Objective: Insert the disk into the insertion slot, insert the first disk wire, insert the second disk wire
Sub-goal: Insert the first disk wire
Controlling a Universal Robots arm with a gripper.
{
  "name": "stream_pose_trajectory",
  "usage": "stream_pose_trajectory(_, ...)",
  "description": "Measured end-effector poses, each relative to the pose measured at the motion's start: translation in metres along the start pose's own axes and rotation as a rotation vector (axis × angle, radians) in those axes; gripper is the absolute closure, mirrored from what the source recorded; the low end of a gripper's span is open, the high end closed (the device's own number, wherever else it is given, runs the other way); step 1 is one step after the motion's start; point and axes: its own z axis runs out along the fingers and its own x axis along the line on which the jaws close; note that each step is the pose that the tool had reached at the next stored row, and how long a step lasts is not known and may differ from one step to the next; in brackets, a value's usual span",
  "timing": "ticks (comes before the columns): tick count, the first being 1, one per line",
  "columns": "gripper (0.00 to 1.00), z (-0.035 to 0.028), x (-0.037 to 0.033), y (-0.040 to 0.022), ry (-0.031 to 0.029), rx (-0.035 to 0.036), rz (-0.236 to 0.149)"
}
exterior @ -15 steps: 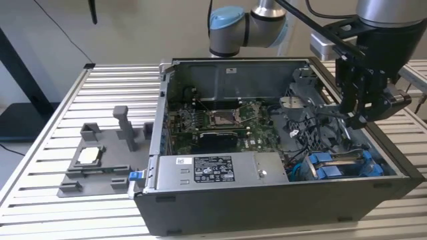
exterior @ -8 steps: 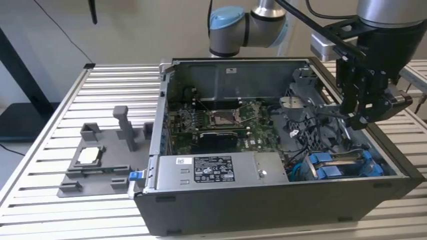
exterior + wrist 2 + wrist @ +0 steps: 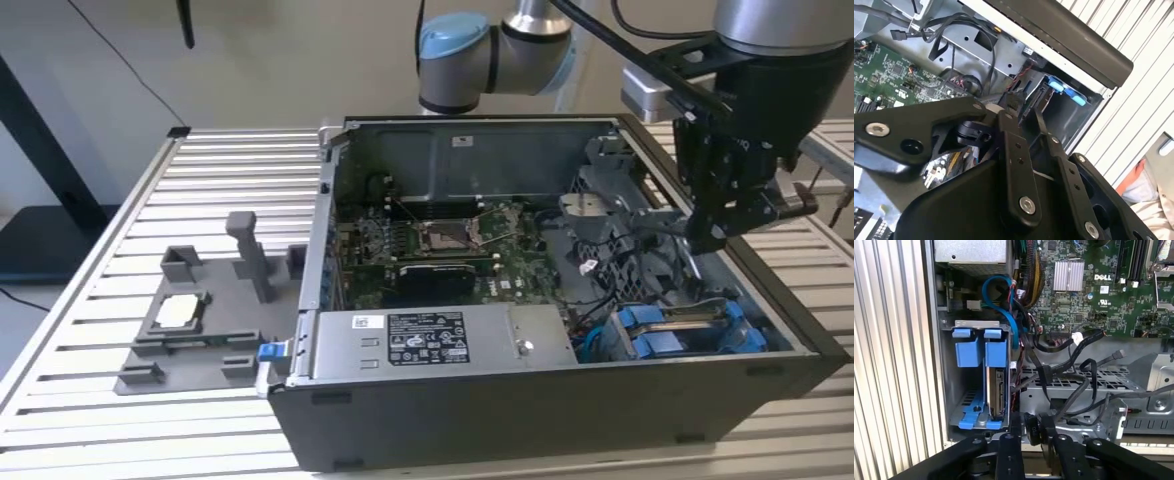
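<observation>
The disk [image 3: 999, 392] stands on edge inside the insertion slot [image 3: 949, 390], with its connector edge facing out between the blue carrier tabs [image 3: 979, 347]. In the exterior view the slot [image 3: 681, 330] sits at the case's front corner on the exterior view's right. My gripper [image 3: 714, 235] hangs above the case, just over that bay. In both wrist views its fingers [image 3: 1016, 432] are closing on a black wire connector [image 3: 1032, 426], whose cable runs off toward the metal cage. The gripper [image 3: 1031, 427] is a short way from the disk's connector edge [image 3: 1040, 97] and does not touch it.
The open computer case [image 3: 534, 400] holds a green motherboard [image 3: 454, 245], a grey power supply with a sticker [image 3: 414, 340], a looping blue cable [image 3: 999, 295] and loose black cables [image 3: 1074, 365]. A grey fixture [image 3: 200, 320] lies on the slatted table [image 3: 80, 400].
</observation>
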Motion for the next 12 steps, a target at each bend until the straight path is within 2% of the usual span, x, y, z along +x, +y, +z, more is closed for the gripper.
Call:
stream_pose_trajectory(1, 0.74, 0.0000, 0.0000, 0.0000, 0.0006, 0.0000, 0.000)
stream_pose_trajectory(2, 0.80, 0.0000, 0.0000, 0.0000, 0.0013, 0.0000, 0.000)
stream_pose_trajectory(3, 0.81, 0.0000, 0.0000, 0.0000, 0.0020, 0.0000, 0.000)
stream_pose_trajectory(6, 0.81, 0.0000, 0.0000, 0.0000, 0.0033, -0.0003, -0.001)
stream_pose_trajectory(8, 0.81, 0.0002, 0.0002, -0.0004, 0.0034, -0.0034, -0.001)
stream_pose_trajectory(12, 0.81, 0.0027, 0.0012, -0.0039, 0.0032, -0.0301, -0.001)
